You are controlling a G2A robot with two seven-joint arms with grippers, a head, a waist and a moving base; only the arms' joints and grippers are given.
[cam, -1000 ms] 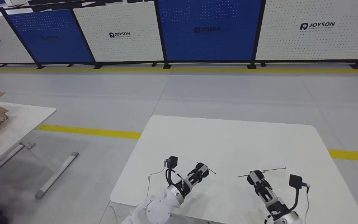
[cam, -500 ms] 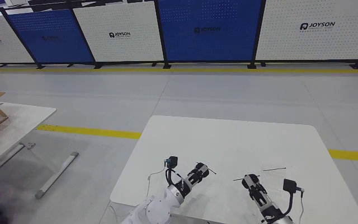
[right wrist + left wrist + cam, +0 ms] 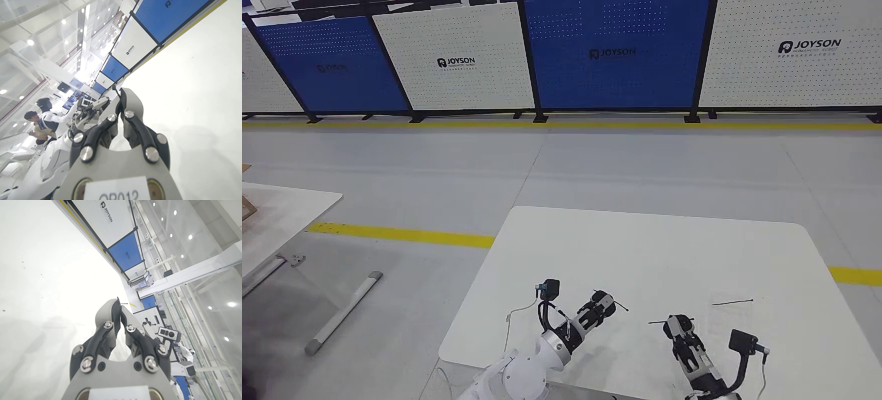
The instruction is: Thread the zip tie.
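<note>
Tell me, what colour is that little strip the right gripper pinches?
Black; the zip tie in the right gripper shows best in the right wrist view.

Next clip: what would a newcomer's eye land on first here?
The left tool and right tool, near the white table's near edge, are each shut on a thin black zip tie: left tie, right tie. A spare tie lies flat beyond the right tool.

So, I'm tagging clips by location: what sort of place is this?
Probably an industrial test hall: perforated partition panels, a yellow line on the grey floor, and high ceiling lights.
</note>
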